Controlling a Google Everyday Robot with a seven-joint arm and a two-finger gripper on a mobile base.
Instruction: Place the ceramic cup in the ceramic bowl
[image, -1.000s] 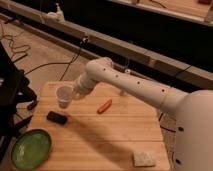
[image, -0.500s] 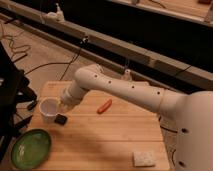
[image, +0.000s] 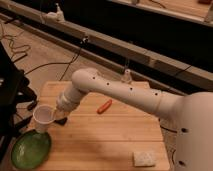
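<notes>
The cup (image: 44, 118) is held off the table (image: 110, 135), near its left edge and just above the far right rim of the bowl (image: 31, 149); in this view the cup's base overlaps that rim. The bowl sits at the front-left corner, close to the table's left edge. A dark frame stands on the floor just left of that edge. To the right, bare wood runs across the middle of the table.

A small dark block (image: 61, 120) lies on the table just right of the cup. An orange piece (image: 104, 106) lies further right, near the centre. A pale sponge (image: 144, 158) lies well apart, by the front edge.

The gripper (image: 53, 114) is at the cup's right side, pinching the cup, with its fingers pressed onto it. The arm (image: 125, 95) reaches from the robot's white body at the right, rises across the table to a bend above the far left part, then drops down and left to the cup.

The cup stands mouth up, slightly tilted, showing only its white inner wall. The bowl's green floor shows from rim to rim.

A white bottle (image: 126, 76) stands beyond the far edge, and cables (image: 30, 62) trail on the floor.
</notes>
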